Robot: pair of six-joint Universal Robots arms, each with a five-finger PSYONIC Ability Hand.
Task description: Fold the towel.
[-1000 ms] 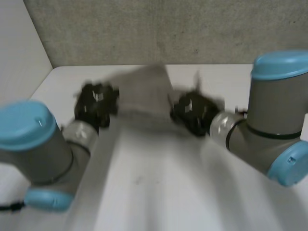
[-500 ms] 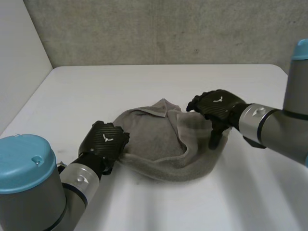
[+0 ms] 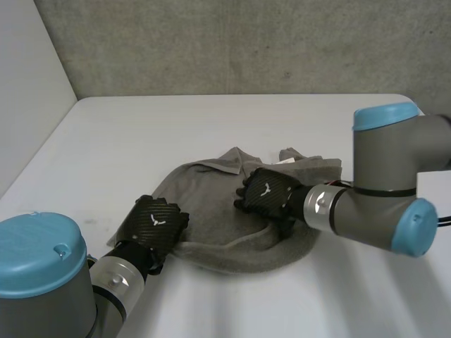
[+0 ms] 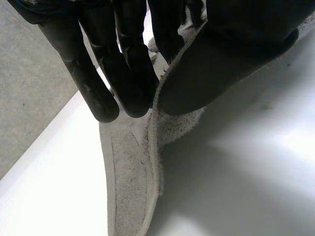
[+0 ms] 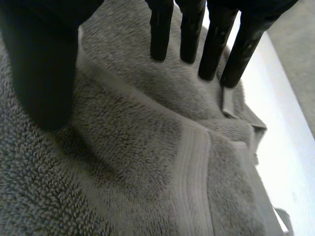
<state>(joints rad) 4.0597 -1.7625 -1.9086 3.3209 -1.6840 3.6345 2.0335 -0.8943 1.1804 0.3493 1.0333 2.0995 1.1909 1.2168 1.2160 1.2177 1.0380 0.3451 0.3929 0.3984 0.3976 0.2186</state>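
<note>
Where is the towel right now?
In the head view the towel lies crumpled on the table, the left hand pinching its left edge, the right hand open over its middle.

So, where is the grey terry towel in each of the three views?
Head view: the grey terry towel lies crumpled mid-table, left hand at its near edge, right hand over its middle.
Left wrist view: the towel is pinched at its edge between the left hand's fingers and thumb.
Right wrist view: the towel spreads under the right hand's open fingers.
Shared landmark: the white table.
</note>
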